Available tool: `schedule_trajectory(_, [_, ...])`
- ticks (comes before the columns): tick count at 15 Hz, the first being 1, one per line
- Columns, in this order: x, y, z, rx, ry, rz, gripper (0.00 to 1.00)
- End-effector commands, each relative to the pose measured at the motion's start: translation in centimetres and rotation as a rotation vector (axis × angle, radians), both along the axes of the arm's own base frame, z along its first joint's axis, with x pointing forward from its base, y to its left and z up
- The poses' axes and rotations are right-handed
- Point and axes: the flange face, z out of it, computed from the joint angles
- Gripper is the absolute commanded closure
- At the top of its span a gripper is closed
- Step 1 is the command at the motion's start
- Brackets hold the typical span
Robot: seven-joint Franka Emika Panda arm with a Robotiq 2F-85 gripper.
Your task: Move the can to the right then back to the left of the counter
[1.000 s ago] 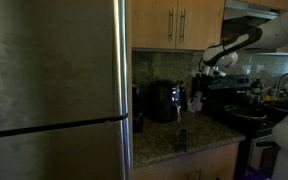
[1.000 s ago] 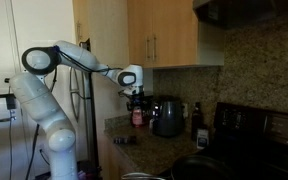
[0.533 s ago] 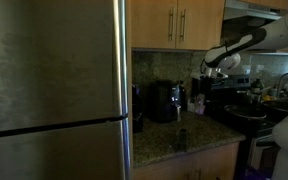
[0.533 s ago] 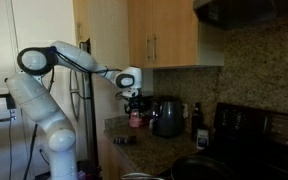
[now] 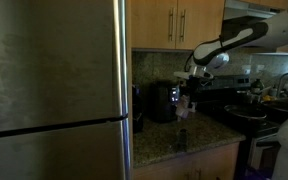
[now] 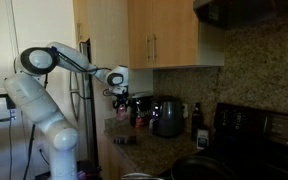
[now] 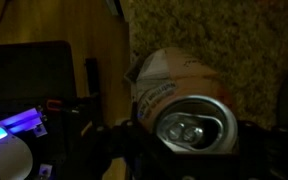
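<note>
My gripper (image 7: 189,138) is shut on the can (image 7: 180,100). From above, the wrist view shows the can's silver top with its pull tab, and a dark finger (image 7: 112,142) on each side of the reddish-pink body. In both exterior views the can (image 6: 122,113) (image 5: 182,104) hangs upright under the gripper (image 6: 119,101) (image 5: 187,88), over the dark speckled counter (image 6: 152,150) (image 5: 202,132) near its fridge end. The can's base is well clear of the stone.
A black appliance (image 6: 167,117) (image 5: 164,101) stands against the backsplash beside the can. A dark bottle (image 6: 196,121) and the black stove (image 6: 256,128) lie further along. A small dark object (image 6: 124,140) rests near the counter's front edge. The steel fridge (image 5: 54,90) borders the counter.
The arm has carried the can sideways along the counter toward the fridge end, past the front of the black appliance. The grip on the can is unchanged.
</note>
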Motion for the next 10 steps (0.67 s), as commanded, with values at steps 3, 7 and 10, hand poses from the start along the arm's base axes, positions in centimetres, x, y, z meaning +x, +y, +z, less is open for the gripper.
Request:
schedule_trajectory(3, [-1.2, 3.9, 1.0, -0.003, -0.022, 0.087, 0.30])
schedule_trajectory(7, [-0.5, 5.0, -0.2, -0.005, -0.008, 0.122, 0.55])
schedule_trajectory(10, [0.3, 9.2, -2.4, -0.045, 0.017, 0.199, 0.55])
